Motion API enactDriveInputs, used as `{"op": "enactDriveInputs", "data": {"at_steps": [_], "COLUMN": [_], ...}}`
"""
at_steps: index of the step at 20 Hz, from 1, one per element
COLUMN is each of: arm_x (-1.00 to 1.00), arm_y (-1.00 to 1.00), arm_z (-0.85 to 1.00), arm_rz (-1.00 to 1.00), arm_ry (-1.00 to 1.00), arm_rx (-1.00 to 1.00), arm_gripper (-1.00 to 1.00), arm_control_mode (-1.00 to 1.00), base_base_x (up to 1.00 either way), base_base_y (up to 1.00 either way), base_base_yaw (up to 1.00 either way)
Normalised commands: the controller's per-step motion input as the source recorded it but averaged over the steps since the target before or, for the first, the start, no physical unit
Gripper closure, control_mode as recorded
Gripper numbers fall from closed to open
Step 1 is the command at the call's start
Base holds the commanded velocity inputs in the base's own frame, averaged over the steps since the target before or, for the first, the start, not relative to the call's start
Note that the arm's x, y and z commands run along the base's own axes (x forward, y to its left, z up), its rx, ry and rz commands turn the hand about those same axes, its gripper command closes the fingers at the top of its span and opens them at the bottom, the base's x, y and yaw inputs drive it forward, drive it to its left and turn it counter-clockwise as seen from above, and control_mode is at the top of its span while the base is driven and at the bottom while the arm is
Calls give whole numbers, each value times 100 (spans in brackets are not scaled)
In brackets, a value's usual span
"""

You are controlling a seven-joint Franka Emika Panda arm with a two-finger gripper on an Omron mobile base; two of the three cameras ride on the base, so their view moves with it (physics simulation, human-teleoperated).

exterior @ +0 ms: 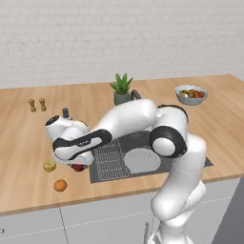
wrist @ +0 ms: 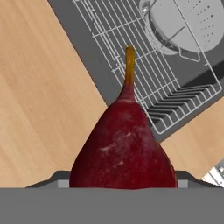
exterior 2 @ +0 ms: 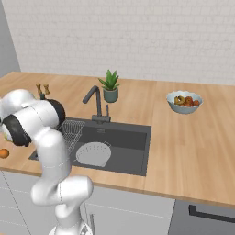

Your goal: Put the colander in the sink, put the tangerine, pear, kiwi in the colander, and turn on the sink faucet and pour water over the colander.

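Dark red pear (wrist: 124,153) is sitting between the gripper (exterior: 78,167) fingers, apparently gripped, beside the sink (exterior: 190,159). The colander (exterior: 142,160) is lying in the basin, empty; the tangerine (exterior: 60,185) is waiting on the counter (exterior: 24,143), faucet (exterior 2: 95,103) dry.

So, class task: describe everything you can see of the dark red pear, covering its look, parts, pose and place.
The pear is dark red with a faintly mottled, matte skin and a wide rounded body that narrows to a neck topped by a curved yellow-brown stem. In the hand view it sits close against the hand, stem pointing away from the camera, over the wooden counter beside the sink's wire rack. The finger tips show on both sides of its base, gripping it.
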Motion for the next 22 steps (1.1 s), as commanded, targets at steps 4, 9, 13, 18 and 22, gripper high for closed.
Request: {"op": "enactDriveInputs", "data": {"at_steps": [4, 9, 13, 18, 22], "arm_x": [-40, -19, -2, 0, 8], "arm_y": [-94, -94, -93, -95, -93], "arm_z": [4, 7, 8, 0, 0], "arm_rz": [10, 1, 0, 5, 7], "arm_ry": [-16, 1, 10, 12, 9], "arm_rx": [15, 23, 20, 18, 12], "arm_gripper": [100, 100, 100, 100, 100], "arm_control_mode": [-100, -100, -100, -100, -100], "base_base_x": [0, 0, 0, 0, 0], "base_base_y": [0, 0, 0, 0, 0], "base_base_yaw": [0, 0, 0, 0, 0]}}
